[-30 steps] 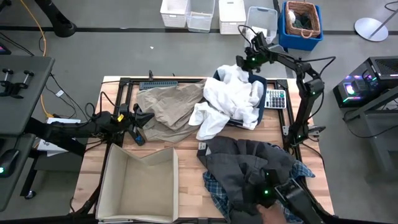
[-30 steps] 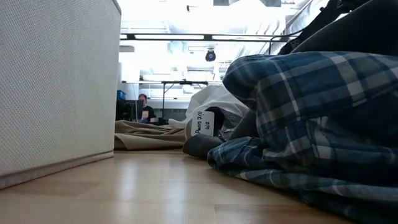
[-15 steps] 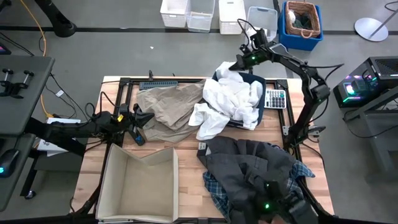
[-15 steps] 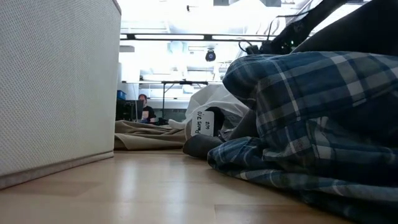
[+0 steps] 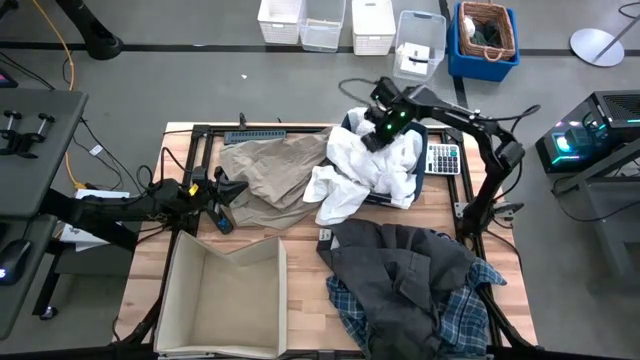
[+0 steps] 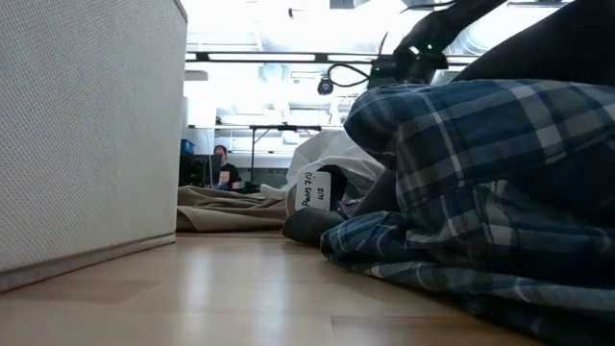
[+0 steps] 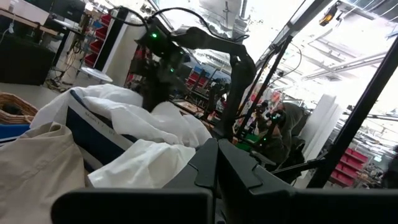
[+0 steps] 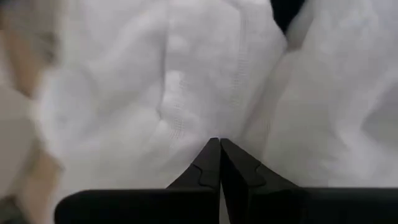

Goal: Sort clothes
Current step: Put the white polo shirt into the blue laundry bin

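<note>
I'm seeing right gripper (image 5: 375, 127) reaching across far table side, fingers pressed together; left gripper (image 5: 222, 190) resting low at left edge, fingers closed.

You have five garments: one white (image 5: 365, 165), one navy, one khaki (image 5: 268, 168), one grey (image 5: 400, 275), one plaid (image 5: 460, 315); one box (image 5: 225, 300); one calculator (image 5: 443, 158).

The left hand (image 7: 217, 163), fingers pressed together, faces the white garment (image 7: 146, 134) and beige garment (image 7: 37, 171).
</note>
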Controlling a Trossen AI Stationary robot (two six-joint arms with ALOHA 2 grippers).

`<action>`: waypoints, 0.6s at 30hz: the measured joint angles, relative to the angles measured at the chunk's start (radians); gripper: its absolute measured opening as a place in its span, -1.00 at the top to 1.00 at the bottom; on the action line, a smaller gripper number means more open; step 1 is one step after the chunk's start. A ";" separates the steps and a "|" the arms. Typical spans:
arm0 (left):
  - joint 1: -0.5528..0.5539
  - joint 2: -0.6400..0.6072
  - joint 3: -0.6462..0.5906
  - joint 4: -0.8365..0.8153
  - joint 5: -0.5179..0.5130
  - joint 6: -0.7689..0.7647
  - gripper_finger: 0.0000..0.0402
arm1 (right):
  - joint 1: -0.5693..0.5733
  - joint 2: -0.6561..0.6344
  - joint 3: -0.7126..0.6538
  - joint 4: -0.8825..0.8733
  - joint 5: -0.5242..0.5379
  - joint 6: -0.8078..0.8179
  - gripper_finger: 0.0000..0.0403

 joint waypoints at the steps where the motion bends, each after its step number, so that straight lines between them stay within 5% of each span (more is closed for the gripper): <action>1: 0.000 0.000 0.000 0.000 0.000 0.000 1.00 | 0.023 0.000 0.000 -0.017 0.026 -0.009 1.00; 7: 0.000 0.000 0.000 0.000 0.000 0.000 1.00 | 0.180 -0.006 -0.096 -0.027 0.196 -0.011 1.00; 14: 0.000 0.000 0.000 -0.003 0.000 0.000 1.00 | 0.305 -0.100 -0.475 0.198 0.135 0.173 1.00; 18: 0.000 0.000 0.000 -0.003 0.000 0.000 1.00 | 0.319 -0.203 -0.561 0.208 0.075 0.233 1.00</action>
